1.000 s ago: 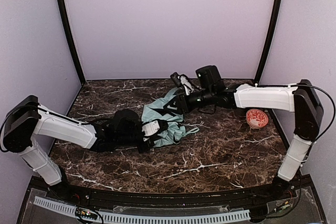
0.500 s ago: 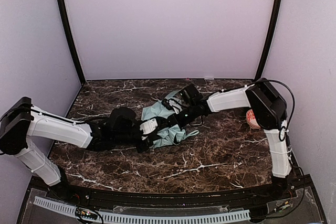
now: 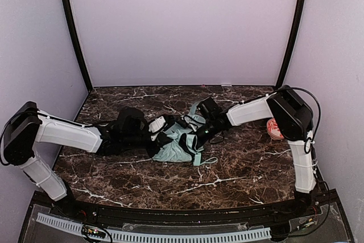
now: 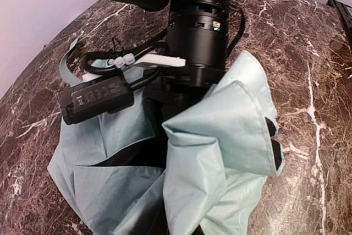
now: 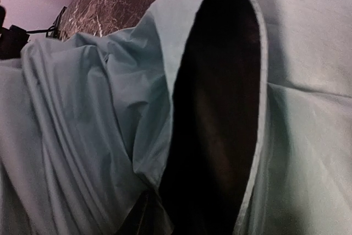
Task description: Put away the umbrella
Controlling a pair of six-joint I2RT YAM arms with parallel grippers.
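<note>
Obs: compact folding umbrella with pale mint-green canopy and black underside lies mid-table on the dark marble-patterned table, between the two arms. It is not rolled. The fabric is loose and bunched, with open folds showing the black lining.

Left gripper: fingers fully closed at the umbrella's left edge. In the left wrist view the fabric piles up right where they sit and covers them. I judge this a pinch on the canopy.

Right gripper: nose buried in the canopy from the right. The right wrist view shows only cloth and one dark fold mouth, and the fingers are hidden in every view, so I cannot tell whether they are apart or clamped.

Orange-and-white patterned bowl: at the right table edge, just behind the right arm's elbow.

Risks from here:
- The right fingers may catch a single layer of cloth rather than the ribs or shaft. The fold would then slip out, or the canopy would stretch.
- The arms pull on the same cloth from opposite sides. Too much tension could tear a seam or break the left pinch.
- The two wrists are very close, and the right arm's cable loops lie over the fabric. A collision or snag is possible.
- A swing of the right elbow could knock the bowl.
</note>
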